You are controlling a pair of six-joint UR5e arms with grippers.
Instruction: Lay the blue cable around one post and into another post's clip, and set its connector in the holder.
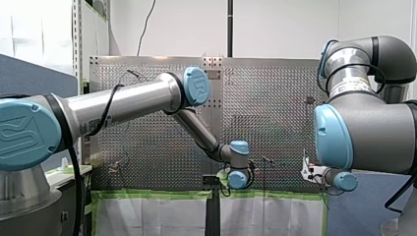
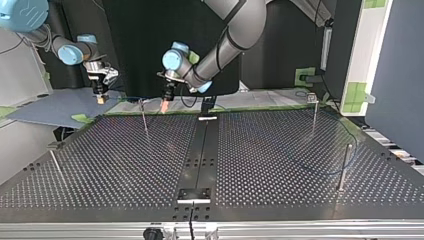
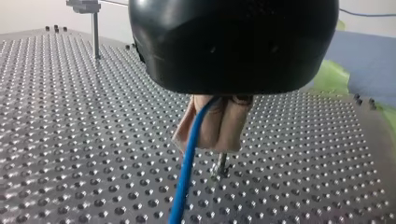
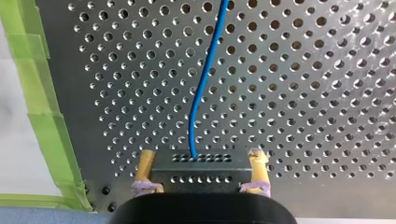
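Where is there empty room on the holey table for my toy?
The widest bare patch is between the middle strip and the leftmost post in the top view. The far edge is crowded: there my left pincer grips the blue cable and my right pincer its connector, by a thin post.

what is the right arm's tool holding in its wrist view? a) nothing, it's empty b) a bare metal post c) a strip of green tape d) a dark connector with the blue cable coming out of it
d: in the right wrist view the right tool has its yellow pads clamped on either side of the dark connector, and the blue cable runs out ahead of it.
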